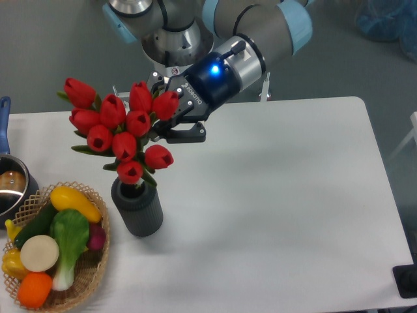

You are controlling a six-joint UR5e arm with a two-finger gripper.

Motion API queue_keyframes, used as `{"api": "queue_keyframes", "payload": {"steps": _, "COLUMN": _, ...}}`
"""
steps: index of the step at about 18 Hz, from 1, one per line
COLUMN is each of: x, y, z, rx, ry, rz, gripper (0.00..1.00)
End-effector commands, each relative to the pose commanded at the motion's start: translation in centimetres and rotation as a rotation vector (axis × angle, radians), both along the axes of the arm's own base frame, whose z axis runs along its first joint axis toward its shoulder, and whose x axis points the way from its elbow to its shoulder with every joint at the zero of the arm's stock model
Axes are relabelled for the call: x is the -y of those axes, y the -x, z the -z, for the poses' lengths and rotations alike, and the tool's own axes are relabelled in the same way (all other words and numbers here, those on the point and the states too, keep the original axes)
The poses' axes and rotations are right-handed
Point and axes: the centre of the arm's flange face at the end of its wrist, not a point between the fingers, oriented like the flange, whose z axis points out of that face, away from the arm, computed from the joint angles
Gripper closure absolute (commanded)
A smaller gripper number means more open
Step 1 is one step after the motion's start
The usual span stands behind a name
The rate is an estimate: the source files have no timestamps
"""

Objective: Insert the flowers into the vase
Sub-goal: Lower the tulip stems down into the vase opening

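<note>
Wicker basket (pixel 91 274) of toy vegetables sat at the tabletop's (pixel 293 215) near left corner, just beside the ribbed dark grey vase (pixel 138 207). Directly above its mouth hung the flowers (pixel 117 127), red tulips spreading wider than the rim. Farther back, the hand (pixel 163 127) was closed on their stems. Bare tabletop stretched rightward.
</note>
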Motion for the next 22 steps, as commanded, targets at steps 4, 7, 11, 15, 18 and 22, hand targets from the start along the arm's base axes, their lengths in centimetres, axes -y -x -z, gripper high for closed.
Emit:
{"api": "queue_keyframes", "payload": {"steps": 4, "x": -0.2, "y": -1.0, "z": 1.6, "rx": -0.003, "ry": -0.001, "rz": 0.017, "gripper": 0.96}}
{"api": "queue_keyframes", "payload": {"steps": 7, "x": -0.3, "y": -1.0, "z": 2.2, "rx": 0.003, "ry": 0.003, "rz": 0.018, "gripper": 0.96}}
{"api": "queue_keyframes", "payload": {"steps": 11, "x": -0.4, "y": -0.9, "z": 2.5, "rx": 0.006, "ry": 0.005, "rz": 0.019, "gripper": 0.96}}
{"api": "queue_keyframes", "payload": {"steps": 15, "x": -0.5, "y": -1.0, "z": 3.5, "rx": -0.012, "ry": -0.003, "rz": 0.027, "gripper": 0.96}}
{"api": "queue_keyframes", "payload": {"steps": 18, "x": -0.4, "y": -1.1, "z": 4.6, "rx": -0.020, "ry": -0.007, "rz": 0.031, "gripper": 0.96}}
{"api": "queue_keyframes", "payload": {"steps": 22, "x": -0.6, "y": -1.3, "z": 5.4, "rx": -0.019, "ry": -0.002, "rz": 0.037, "gripper": 0.95}}
